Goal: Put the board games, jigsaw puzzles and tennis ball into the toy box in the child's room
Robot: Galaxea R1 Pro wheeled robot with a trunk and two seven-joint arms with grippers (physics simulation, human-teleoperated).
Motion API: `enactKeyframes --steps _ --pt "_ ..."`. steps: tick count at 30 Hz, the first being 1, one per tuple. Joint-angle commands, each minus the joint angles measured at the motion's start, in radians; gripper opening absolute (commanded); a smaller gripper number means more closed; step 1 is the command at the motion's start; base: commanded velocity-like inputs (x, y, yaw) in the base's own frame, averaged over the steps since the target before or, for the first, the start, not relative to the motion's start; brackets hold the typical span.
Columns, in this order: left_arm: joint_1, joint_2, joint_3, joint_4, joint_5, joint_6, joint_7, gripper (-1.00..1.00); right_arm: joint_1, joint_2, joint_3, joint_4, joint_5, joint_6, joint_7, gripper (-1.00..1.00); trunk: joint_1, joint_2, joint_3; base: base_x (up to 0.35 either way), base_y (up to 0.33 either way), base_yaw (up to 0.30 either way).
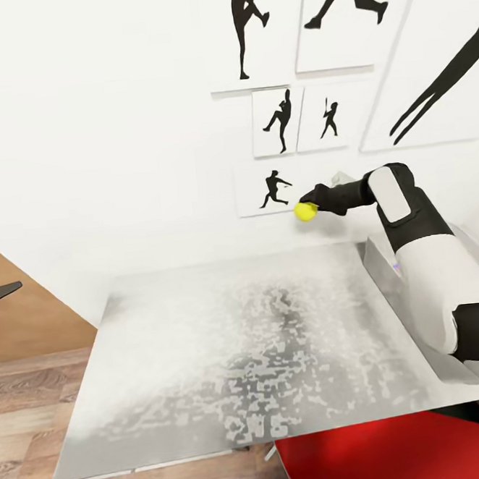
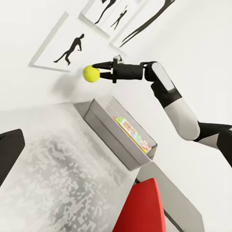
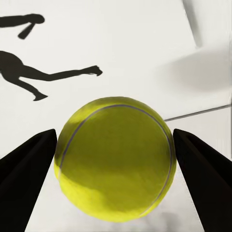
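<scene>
The yellow-green tennis ball [image 1: 306, 210] hangs in the air above the far edge of the light-grey table [image 1: 227, 342], near the wall. My right gripper [image 1: 310, 204] is shut on it. In the right wrist view the tennis ball [image 3: 114, 158] sits between both black fingers [image 3: 26, 179]. The grey toy box [image 2: 108, 126] stands on the table [image 2: 53, 179] below and beside the ball, with a multicoloured flat item [image 2: 133, 134] inside. In the head view the right arm hides most of the toy box [image 1: 377, 255]. One black finger [image 2: 9, 154] of my left gripper stands at the picture's edge with nothing by it.
A red chair [image 1: 396, 454] stands at the table's near right corner. Black sports silhouette pictures [image 1: 275, 187] hang on the white wall behind the table. Wood-plank floor [image 1: 27, 381] lies to the left. The wide table top before the toy box is bare.
</scene>
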Motion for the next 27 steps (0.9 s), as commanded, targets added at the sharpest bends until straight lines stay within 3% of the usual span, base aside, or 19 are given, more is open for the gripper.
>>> enactKeyframes --steps 1,19,27 --pt "-0.001 0.000 0.000 0.000 0.000 0.011 -0.003 1.00 -0.002 -0.002 0.000 0.001 -0.012 0.003 -0.011 -1.00 0.001 -0.002 0.000 0.000 0.000 0.000" --pt "-0.001 0.000 -0.002 0.000 -0.001 0.011 -0.003 1.00 -0.011 -0.026 0.010 0.001 -0.012 0.003 -0.011 -1.00 0.001 -0.002 0.030 0.000 0.000 0.000" --pt "-0.001 0.000 -0.002 0.000 -0.001 0.011 -0.003 1.00 -0.016 -0.074 0.017 0.002 -0.009 0.003 -0.011 -1.00 0.001 -0.002 0.043 0.000 0.000 0.000"
